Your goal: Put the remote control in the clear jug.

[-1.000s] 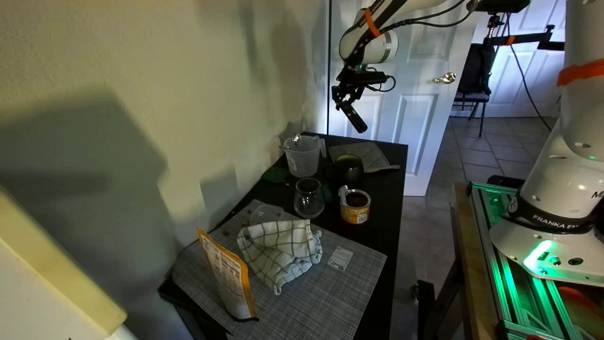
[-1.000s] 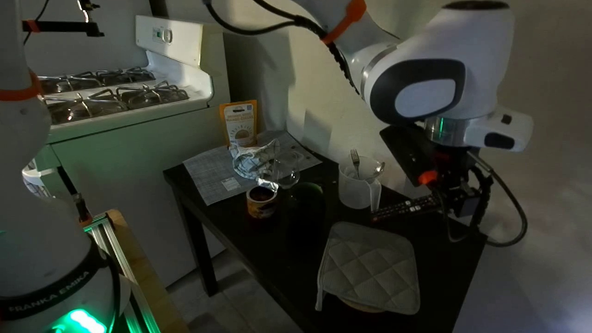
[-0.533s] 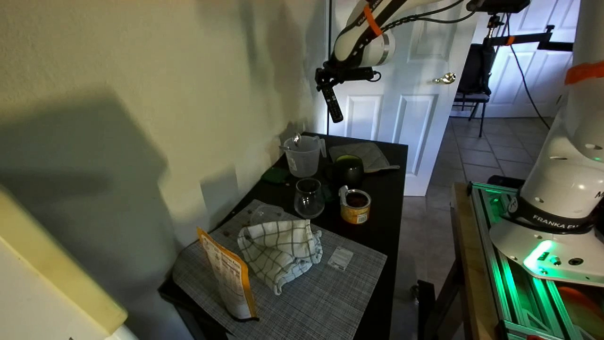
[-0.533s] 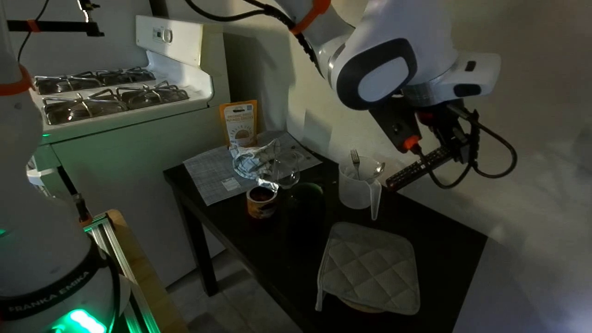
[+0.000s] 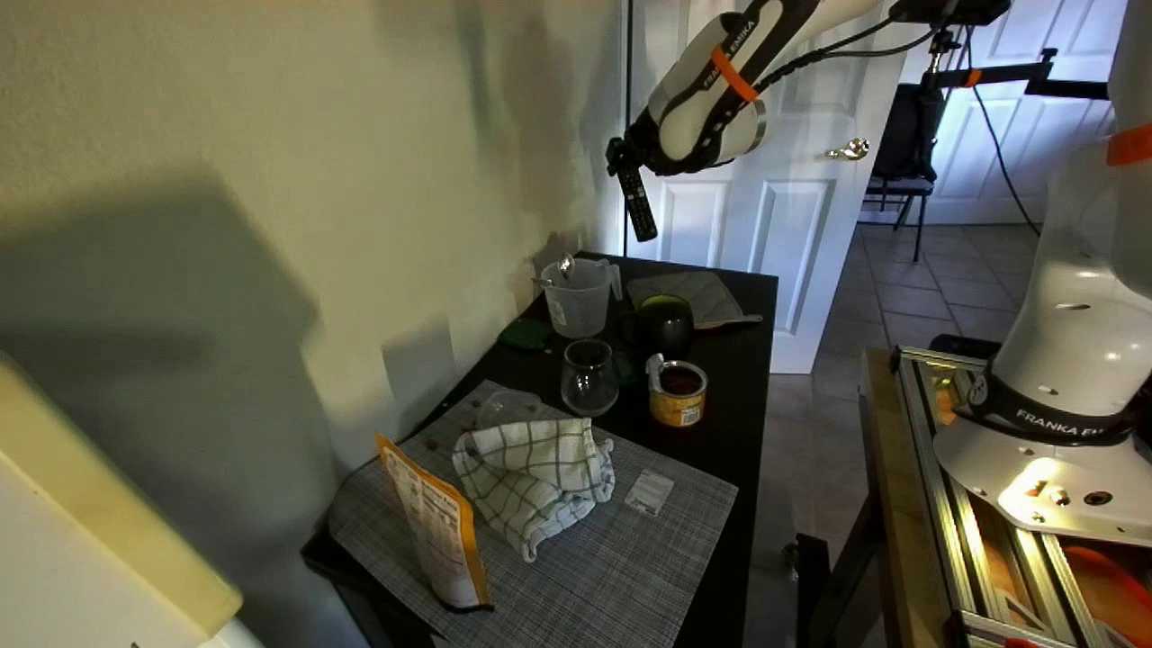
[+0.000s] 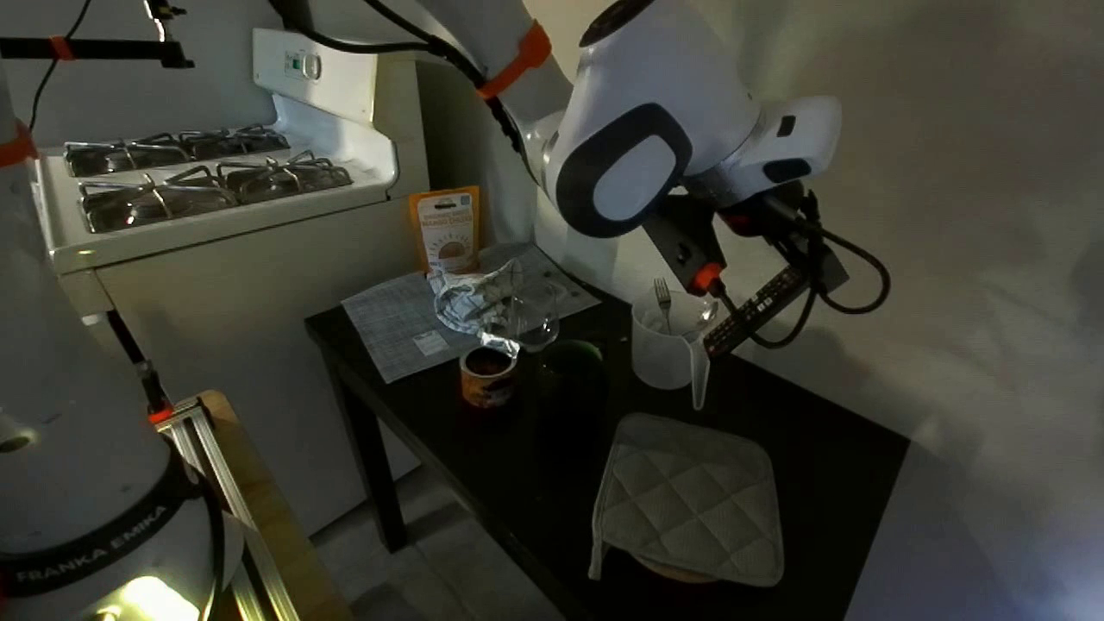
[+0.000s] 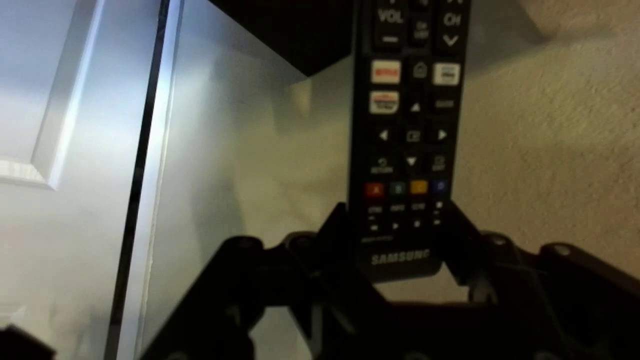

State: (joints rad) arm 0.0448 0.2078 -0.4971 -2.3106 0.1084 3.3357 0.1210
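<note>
The black remote control (image 5: 638,207) is held by its end in my gripper (image 5: 623,160) and hangs tilted, lower end down, also seen in an exterior view (image 6: 757,312). In the wrist view the remote (image 7: 407,135) lies between the two fingers, which close on its sides near the brand name; the gripper (image 7: 396,215) is shut on it. The clear jug (image 5: 578,304) stands upright by the wall, also in an exterior view (image 6: 661,355), with a fork and a spoon in it. The remote's lower end is above the rim's height and beside the jug, near its handle side.
A stemless glass (image 5: 589,382), an opened can (image 5: 677,405) and a dark mug (image 5: 664,326) stand near the jug. A quilted pot holder (image 6: 694,500) lies on the table. A checked towel (image 5: 540,477) and an upright pouch (image 5: 436,531) are on the placemat. The wall (image 6: 992,345) is close behind the gripper.
My gripper has risen and moved towards the wall and the jug, with the remote still in it. The remote now hangs more steeply. The base light turned from green to yellowish white.
</note>
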